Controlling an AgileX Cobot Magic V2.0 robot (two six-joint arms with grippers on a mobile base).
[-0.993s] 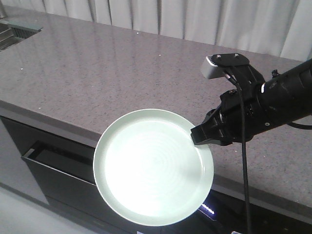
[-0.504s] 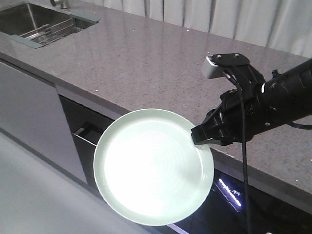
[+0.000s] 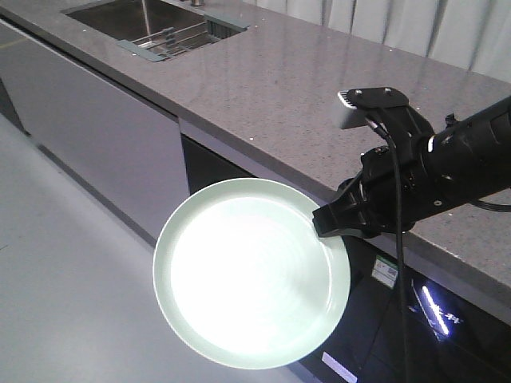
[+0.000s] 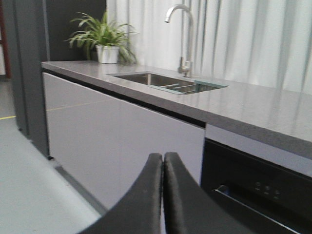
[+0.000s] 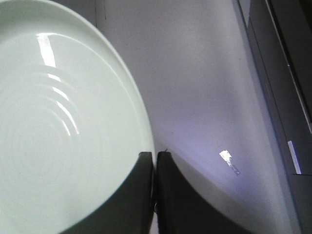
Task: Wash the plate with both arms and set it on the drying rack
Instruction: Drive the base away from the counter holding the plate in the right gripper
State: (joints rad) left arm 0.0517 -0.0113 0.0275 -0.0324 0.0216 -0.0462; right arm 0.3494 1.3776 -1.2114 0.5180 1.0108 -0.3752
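The pale mint-green plate hangs in the air in front of the counter, held by its right rim. My right gripper is shut on that rim; the black right arm reaches in from the right. In the right wrist view the plate fills the left side and the gripper clamps its edge. My left gripper is shut and empty, pointing at the cabinet front. The drying rack of steel rods lies across the sink at the far left; it also shows in the left wrist view.
A grey stone counter runs across, with a steel sink at the far left and a tall tap behind it. A potted plant stands at the counter's end. Grey cabinet fronts and a black appliance sit below. Pale floor lies in front.
The whole view has shifted: the counter and sink have slid rightward and up in the frame, and floor now shows. The right gripper still holds the plate in the same pose.
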